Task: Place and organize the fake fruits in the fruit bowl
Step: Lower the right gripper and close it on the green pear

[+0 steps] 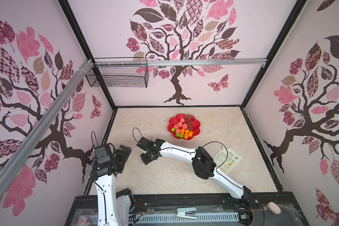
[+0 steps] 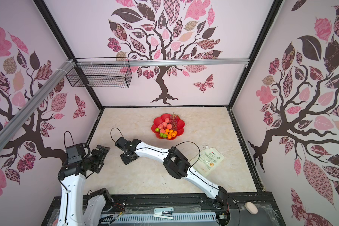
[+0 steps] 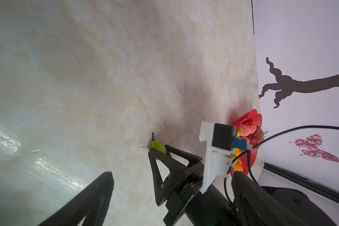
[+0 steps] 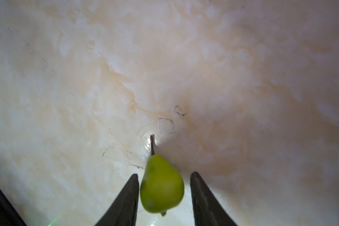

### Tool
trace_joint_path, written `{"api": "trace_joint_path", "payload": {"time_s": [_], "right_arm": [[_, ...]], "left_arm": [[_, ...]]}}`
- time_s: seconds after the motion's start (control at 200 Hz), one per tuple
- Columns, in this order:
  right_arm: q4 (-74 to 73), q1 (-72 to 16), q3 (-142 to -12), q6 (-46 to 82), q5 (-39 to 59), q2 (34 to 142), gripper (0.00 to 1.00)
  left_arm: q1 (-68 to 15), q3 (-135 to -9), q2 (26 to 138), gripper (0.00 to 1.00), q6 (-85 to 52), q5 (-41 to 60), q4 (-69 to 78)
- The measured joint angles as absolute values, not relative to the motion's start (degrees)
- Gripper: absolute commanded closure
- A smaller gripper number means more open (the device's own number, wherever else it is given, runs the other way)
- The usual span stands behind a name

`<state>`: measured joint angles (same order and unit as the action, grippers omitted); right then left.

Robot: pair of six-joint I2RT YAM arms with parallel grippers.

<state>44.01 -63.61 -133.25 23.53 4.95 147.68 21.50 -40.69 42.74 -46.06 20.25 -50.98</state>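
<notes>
Green pear (image 4: 161,185) on marble table (image 4: 86,78) between part-open right fingers (image 4: 125,199), gap one side; left fingers (image 3: 98,195) wide, empty.

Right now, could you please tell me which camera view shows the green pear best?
The right wrist view: the green pear sits large and clear inside the open right pincer. The left wrist view shows it small, partly behind that pincer; in both top views the pincer hides it.

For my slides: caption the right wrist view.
Green pear lies within the open right claw, ungripped, on the marble tabletop.
</notes>
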Motion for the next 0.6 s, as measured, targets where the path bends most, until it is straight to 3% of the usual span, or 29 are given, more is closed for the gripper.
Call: {"api": "trace_joint_path", "payload": {"time_s": [0.6], "right_arm": [[44.4, -63.6, -133.8, 23.1, 4.6, 147.9, 0.62]], "left_arm": [[21.5, -40.2, 42.7, 0.02, -46.1, 21.2, -49.6]]}}
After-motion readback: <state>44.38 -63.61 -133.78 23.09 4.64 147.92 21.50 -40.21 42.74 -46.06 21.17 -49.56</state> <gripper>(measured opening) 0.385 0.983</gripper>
